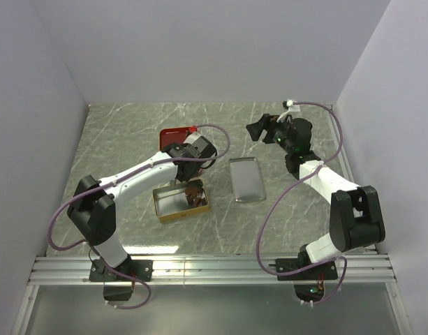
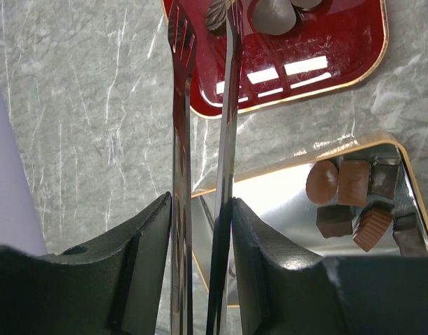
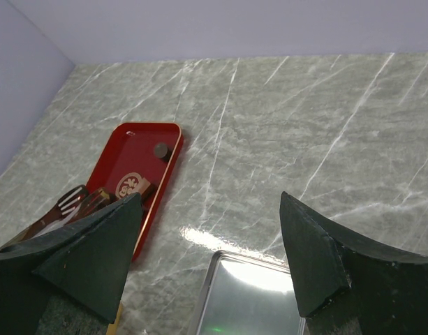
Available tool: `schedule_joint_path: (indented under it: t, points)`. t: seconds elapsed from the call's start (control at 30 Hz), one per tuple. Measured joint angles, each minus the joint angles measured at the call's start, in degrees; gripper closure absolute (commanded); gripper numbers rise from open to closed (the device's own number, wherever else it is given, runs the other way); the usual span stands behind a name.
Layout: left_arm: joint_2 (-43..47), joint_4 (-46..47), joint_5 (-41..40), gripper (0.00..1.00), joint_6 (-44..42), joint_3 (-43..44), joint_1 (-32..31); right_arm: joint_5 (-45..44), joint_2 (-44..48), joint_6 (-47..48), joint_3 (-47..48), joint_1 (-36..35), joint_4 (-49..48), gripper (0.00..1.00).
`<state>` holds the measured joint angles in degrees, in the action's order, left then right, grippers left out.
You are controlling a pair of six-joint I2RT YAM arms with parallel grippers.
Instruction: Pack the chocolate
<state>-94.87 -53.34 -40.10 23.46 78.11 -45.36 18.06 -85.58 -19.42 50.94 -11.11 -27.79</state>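
evidently the left tool [image 2: 200,216] is clamped on tongs [image 2: 182,125] so their thin tips reach into the tray [image 2: 339,63] near the counter's [image 2: 81,105] far edge, where some chocolate [image 2: 273,15] lies, one piece right at the tips, though i cannot tell if it is pinched. more pieces sit bunched at one end of the open tin [image 2: 269,202] just nearer. the right tool [image 3: 210,202] hangs wide open and empty beyond the lid [image 3: 248,286], likely kept for closing; the pieces are roundish or blocky, lying flat with no clear long axis.
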Motion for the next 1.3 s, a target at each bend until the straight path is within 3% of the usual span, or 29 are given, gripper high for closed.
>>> schedule_joint_path:
  t: [0.4, 0.7, 1.3]
  points:
    - [-1.9, 1.7, 1.8, 0.60, -1.6, -0.1, 1.3, 0.0, 0.0, 0.0, 0.0, -0.2, 0.0, 0.14]
    - [-2.1, 1.7, 2.3, 0.72, -1.7, -0.1, 1.3, 0.0, 0.0, 0.0, 0.0, -0.3, 0.0, 0.14]
    - [1.3, -2.2, 2.2, 0.72, 0.3, -0.2, 1.3, -0.4, 0.0, 0.4, 0.0, -0.3, 0.0, 0.14]
